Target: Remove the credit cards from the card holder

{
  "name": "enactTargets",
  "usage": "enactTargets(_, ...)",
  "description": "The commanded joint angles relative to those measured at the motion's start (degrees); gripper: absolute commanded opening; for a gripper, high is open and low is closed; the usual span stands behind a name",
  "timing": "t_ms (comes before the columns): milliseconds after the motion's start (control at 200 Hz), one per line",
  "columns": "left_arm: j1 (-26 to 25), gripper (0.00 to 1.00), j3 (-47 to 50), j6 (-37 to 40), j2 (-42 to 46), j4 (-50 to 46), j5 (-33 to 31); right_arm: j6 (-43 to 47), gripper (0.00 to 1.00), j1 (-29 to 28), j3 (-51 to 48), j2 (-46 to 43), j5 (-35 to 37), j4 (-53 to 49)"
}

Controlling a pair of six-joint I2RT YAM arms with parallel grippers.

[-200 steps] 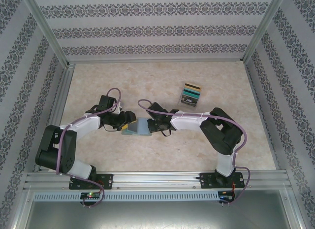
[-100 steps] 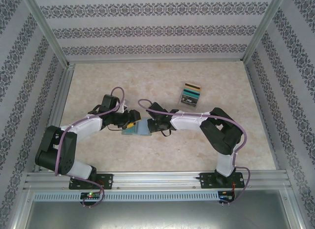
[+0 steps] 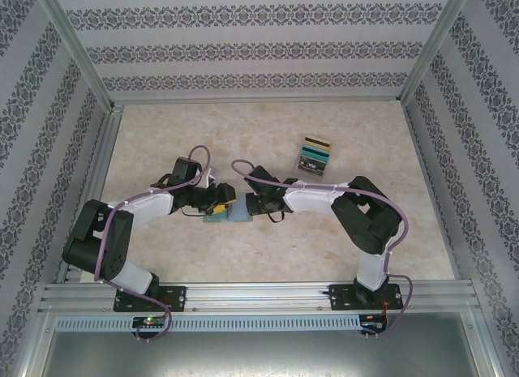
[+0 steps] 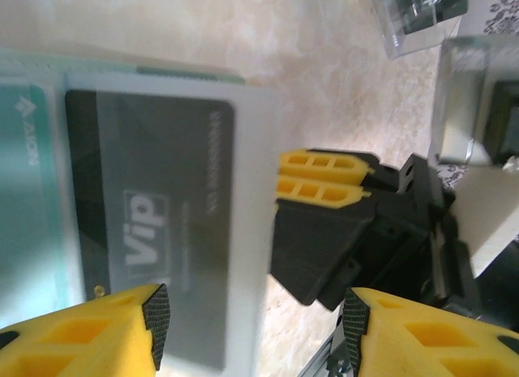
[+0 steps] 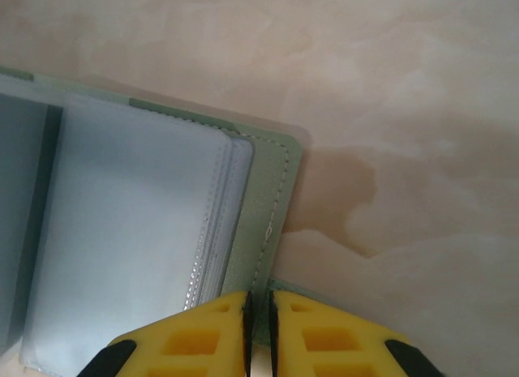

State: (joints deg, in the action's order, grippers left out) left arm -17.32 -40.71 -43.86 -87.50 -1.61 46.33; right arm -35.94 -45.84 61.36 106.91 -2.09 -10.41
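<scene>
- Left wrist view: we are looking at the teal card [image 4: 28,174] at the far left. The frame edge is cutting it off, so we are unable to tell how deep it is sitting in its pocket.
- Beside it, the grey card [image 4: 154,223] is lying under a clear sleeve of the card holder [image 3: 229,214], which is resting open on the bench [image 3: 162,142] between the two arms. Blur is making it hard to find the sleeve's mouth.
- The left fingers [image 4: 101,328] are standing spread and pinching nothing, one over the grey card and the other past the sleeve's edge. We are judging that if they close on sleeve and card together, the card may be jamming in its pocket, or the whole holder may be lifting with it.
- The right fingers [image 5: 203,336] are pressing almost together on the holder's green edge, apparently pinning it. That is a thin hold on soft material, so a sideways tug from the left arm could be pulling it free and letting the holder slide or fold shut.
- Both sets of fingers are working very near each other, so we are counting a knock between them as a risk.
- Well to the right, a small stack of credit cards [image 3: 315,155] is lying on the bench, apart from the holder. We are unable to count them from above.
</scene>
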Motion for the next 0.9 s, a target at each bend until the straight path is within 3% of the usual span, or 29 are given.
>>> enactTargets(0,-0.60,0.60,0.02,-0.29,0.55,1.62,0.23,-1.12,0.18,0.70,-0.82,-1.18,-0.08,-0.13)
enactTargets(130,-0.52,0.61,-0.91,0.13,0.73,0.17,-0.77,-1.07,0.18,1.02,-0.29,-1.33,-0.13,-0.14)
enactTargets(290,0.13,0.60,-0.19,-0.71,2.45,-1.76,-7.20,-0.63,0.18,0.89,0.45,-2.19,-0.44,-0.22)
enactTargets(415,1.53,0.53,0.96,-1.68,3.16,-3.40,-11.06,-0.02,0.17,0.32,2.36,-1.52,-1.22,-0.99)
enactTargets(724,1.88,0.36,2.47,-3.02,1.39,-2.93,-12.00,0.44,0.11,-1.00,6.39,2.49,-2.96,-1.73)
enactTargets(894,1.93,0.34,2.74,-3.25,-0.16,-1.85,-11.46,0.35,0.10,-1.09,6.25,3.71,-3.33,-1.69)
